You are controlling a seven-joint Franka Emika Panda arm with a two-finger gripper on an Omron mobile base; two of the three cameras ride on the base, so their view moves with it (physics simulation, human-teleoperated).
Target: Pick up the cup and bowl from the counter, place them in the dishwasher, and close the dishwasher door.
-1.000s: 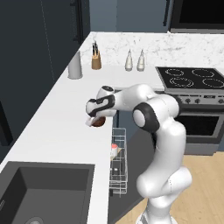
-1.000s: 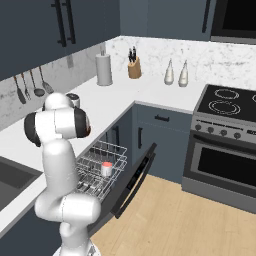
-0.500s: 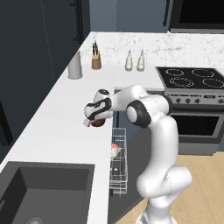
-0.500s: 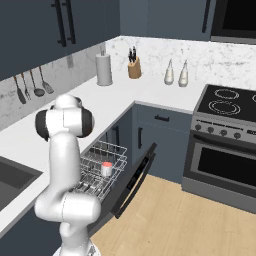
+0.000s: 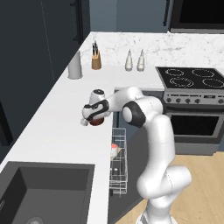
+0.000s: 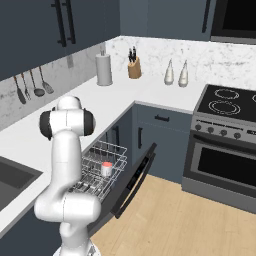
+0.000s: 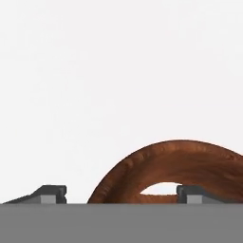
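The dark reddish-brown bowl (image 5: 96,121) sits on the white counter (image 5: 52,131) near its front edge. My gripper (image 5: 89,121) is down at the bowl, pointing at the counter. In the hand view the bowl (image 7: 161,161) curves up between my fingertips, and my gripper (image 7: 119,192) is open. One fingertip (image 7: 192,192) is inside the bowl and the other is outside its rim, clear of it. The whitish cup (image 5: 114,150) with red on top stands in the pulled-out wire rack (image 6: 95,172) of the dishwasher. The dishwasher door (image 6: 135,177) hangs open.
A grey canister (image 5: 75,65) and a tan knife block (image 5: 96,59) stand at the back of the counter, with two shakers (image 5: 134,60) beside them. The sink (image 5: 43,192) lies at the near left. The oven (image 5: 197,118) is on the right.
My elbow has swung left toward the counter. The hand has stayed at the bowl, and the cup has not moved, but the bowl has shifted slightly left.
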